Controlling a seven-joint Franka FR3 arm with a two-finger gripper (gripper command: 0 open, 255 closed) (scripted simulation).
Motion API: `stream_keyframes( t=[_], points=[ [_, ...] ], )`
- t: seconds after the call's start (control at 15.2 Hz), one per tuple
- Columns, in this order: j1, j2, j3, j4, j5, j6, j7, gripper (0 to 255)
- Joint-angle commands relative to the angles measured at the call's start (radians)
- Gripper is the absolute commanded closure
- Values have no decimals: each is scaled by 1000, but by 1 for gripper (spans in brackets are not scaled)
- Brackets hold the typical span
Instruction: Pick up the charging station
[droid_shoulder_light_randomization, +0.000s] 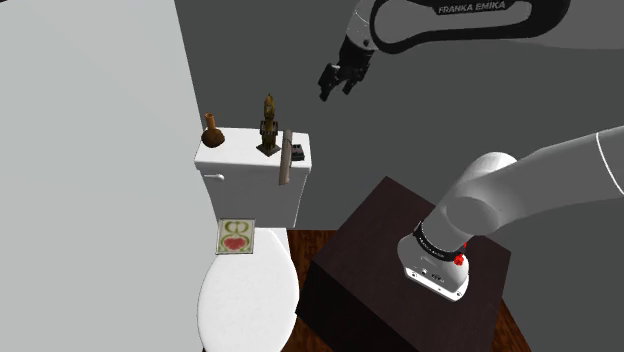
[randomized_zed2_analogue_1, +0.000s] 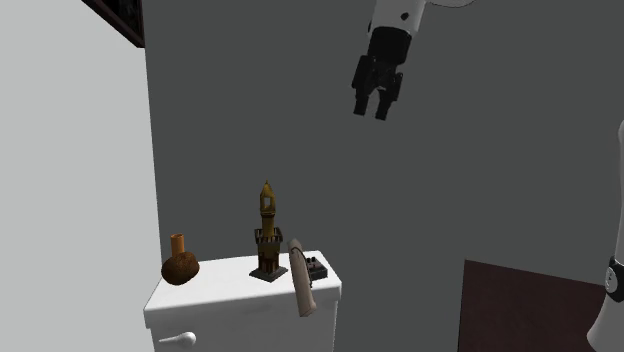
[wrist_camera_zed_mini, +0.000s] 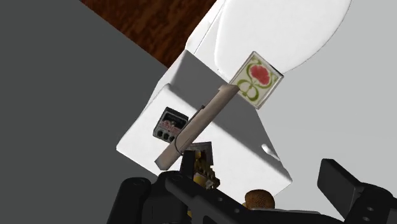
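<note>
Overhead, in the shoulder view, the end effector (droid_shoulder_light_randomization: 340, 80) hangs well above the toilet tank (droid_shoulder_light_randomization: 235, 162), its two fingers apart and holding nothing. The charging station (droid_shoulder_light_randomization: 298, 153), a small dark block, sits on the tank's top near the end at this view's right. It is just beside a pale stick (droid_shoulder_light_randomization: 285, 160) that overhangs the front edge. A tower figurine (droid_shoulder_light_randomization: 268, 125) and a brown gourd vase (droid_shoulder_light_randomization: 211, 130) stand further toward the left. A patterned card (droid_shoulder_light_randomization: 236, 237) lies on the toilet lid (droid_shoulder_light_randomization: 245, 300).

Second exterior view: the end effector (randomized_zed2_analogue_1: 372, 100) is high over the tank (randomized_zed2_analogue_1: 220, 305) and somewhat to the right of the charging station (randomized_zed2_analogue_1: 317, 269). The stick (randomized_zed2_analogue_1: 300, 278) runs along the station's left side; whether the two touch cannot be told. The figurine (randomized_zed2_analogue_1: 265, 232) stands near on the same side.

Wrist view: the end effector (wrist_camera_zed_mini: 235, 188) looks down with its fingers spread wide, and the charging station (wrist_camera_zed_mini: 168, 123) lies ahead between the stick (wrist_camera_zed_mini: 197, 124) and the tank's end.

The step in hand appears to be the approach. It would go best by centring over the station first. The wrist could then turn so the fingers close along the stick's line, not across it. A straight descent almost to the tank's top suits so low a block and keeps clear of the figurine.
</note>
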Motion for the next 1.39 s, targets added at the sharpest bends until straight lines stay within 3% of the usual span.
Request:
stream_keyframes(
  t=[0.0, 0.59, 0.99, 1.32],
  points=[
    [-11, 60, 23, -15, -4, 77, 52, 0],
    [-80, 377, 99, 12, -86, 359, 298, 0],
    [-112, 615, 111, 96, -221, 494, 513, 0],
    [-91, 814, 64, 203, -338, 567, 693, 0]
  ],
)
